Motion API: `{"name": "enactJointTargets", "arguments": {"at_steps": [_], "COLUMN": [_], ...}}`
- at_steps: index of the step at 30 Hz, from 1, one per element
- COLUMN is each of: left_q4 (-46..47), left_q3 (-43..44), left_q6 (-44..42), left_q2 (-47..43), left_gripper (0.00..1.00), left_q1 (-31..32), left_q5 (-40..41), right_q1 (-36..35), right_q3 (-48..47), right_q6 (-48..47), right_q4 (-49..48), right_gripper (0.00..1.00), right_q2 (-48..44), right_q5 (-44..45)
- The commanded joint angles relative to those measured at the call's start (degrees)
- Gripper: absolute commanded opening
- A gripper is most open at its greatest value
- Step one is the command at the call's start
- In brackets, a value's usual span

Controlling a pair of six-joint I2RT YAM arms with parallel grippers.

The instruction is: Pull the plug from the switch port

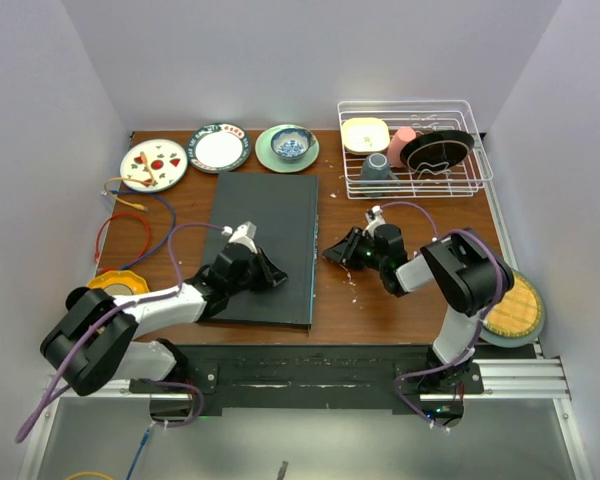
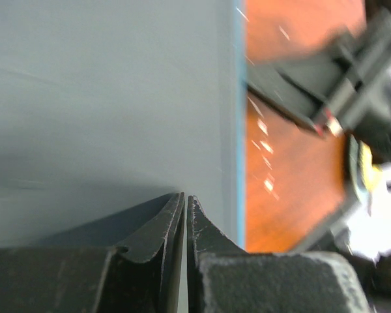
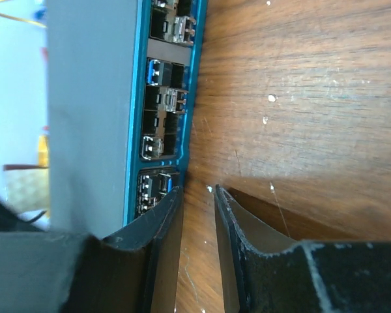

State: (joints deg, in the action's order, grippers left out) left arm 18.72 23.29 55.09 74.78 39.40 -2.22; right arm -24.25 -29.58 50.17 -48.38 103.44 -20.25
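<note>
Two sets of fingers sit close to the socket edge of the switch. The switch lies flat mid-counter, its long sides running 12 to 6 o'clock and its thin blue socket side facing 3 o'clock. The left fingers are over the switch's black top near its 6 o'clock end, tips pointing to 3 o'clock and stopping short of the blue edge. They are pressed almost together with nothing between them. The right fingers sit low over the counter at 3 o'clock of the switch. They stand a narrow gap apart and hold nothing, with one tip just against the blue frame and the other over bare wood. From the right wrist, the sockets run toward 12 o'clock, several filled with metal-fronted inserts. Which one is the plug cannot be told.
</note>
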Motion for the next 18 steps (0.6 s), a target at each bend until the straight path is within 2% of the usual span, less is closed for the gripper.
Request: {"name": "enactJointTargets", "arguments": {"at_steps": [1, 4, 11, 18], "left_q4": [-14.58, -16.43, -15.74, -13.45], "left_q3": [3.16, 4.66, 5.36, 3.26], "left_q6": [-3.85, -4.99, -4.47, -3.76], "left_q2": [-2.71, -3.42, -1.40, -0.34], "left_gripper": [0.12, 0.12, 0.12, 0.11], "left_q1": [-6.42, -8.71, -9.16, -9.34], "left_q5": [6.53, 6.96, 6.44, 4.86], "right_q1": [1.48, 2.36, 3.60, 3.60], "right_q3": [3.04, 3.92, 4.10, 3.22], "right_q6": [7.04, 9.85, 16.27, 17.42], "right_q4": [-14.18, -20.25, -34.31, -37.14], "right_gripper": [0.31, 0.31, 0.32, 0.30], "right_q2": [5.00, 8.60, 15.82, 16.97], "right_q5": [-5.23, -6.38, -10.16, -11.65]}}
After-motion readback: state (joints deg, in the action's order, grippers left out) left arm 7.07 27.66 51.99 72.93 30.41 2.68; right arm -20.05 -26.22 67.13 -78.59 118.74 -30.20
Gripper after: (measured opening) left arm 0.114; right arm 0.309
